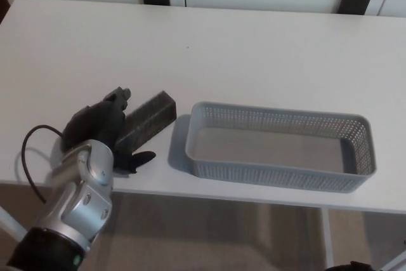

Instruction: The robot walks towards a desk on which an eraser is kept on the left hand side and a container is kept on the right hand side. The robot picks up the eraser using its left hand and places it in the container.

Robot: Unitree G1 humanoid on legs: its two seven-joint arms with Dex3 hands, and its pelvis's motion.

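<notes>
Left arm (79, 204): silver, rounded metal casing with small dark screws; darker black segment at the lower end with a tiny green mark. Thin black cable (28, 157) looped beside it. Left hand (101, 128) was black, with thick fingers.
</notes>
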